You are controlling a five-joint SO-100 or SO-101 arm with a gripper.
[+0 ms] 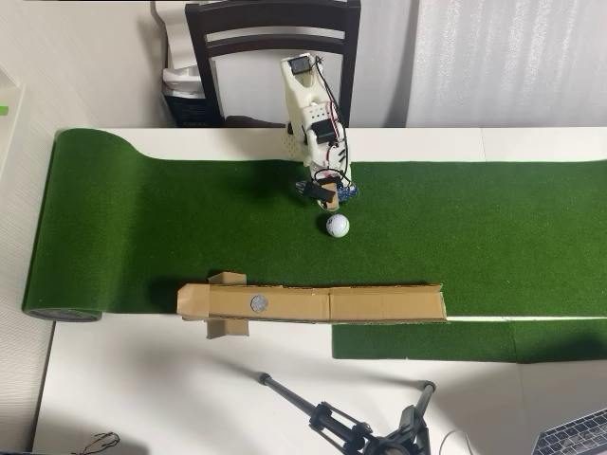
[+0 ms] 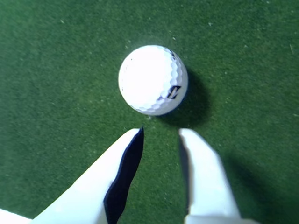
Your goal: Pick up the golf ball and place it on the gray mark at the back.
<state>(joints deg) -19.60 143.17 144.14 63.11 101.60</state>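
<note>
The white dimpled golf ball [image 1: 338, 225] lies on the green turf [image 1: 171, 218], and it shows with a dark logo in the wrist view [image 2: 153, 80]. My gripper [image 1: 329, 199] hangs just behind the ball in the overhead view. In the wrist view my gripper [image 2: 162, 133] is partly open and empty, and its two white fingertips [image 2: 194, 144] stop just short of the ball, with a gap narrower than the ball. The gray mark [image 1: 258, 303] is a small round spot on the long brown cardboard strip [image 1: 379, 304], below and left of the ball in the overhead view.
A dark chair [image 1: 273, 28] stands behind the arm's base. The turf's rolled end [image 1: 62, 313] lies at the left. A black tripod [image 1: 360, 431] and a laptop corner [image 1: 579, 438] sit on the white table below the strip.
</note>
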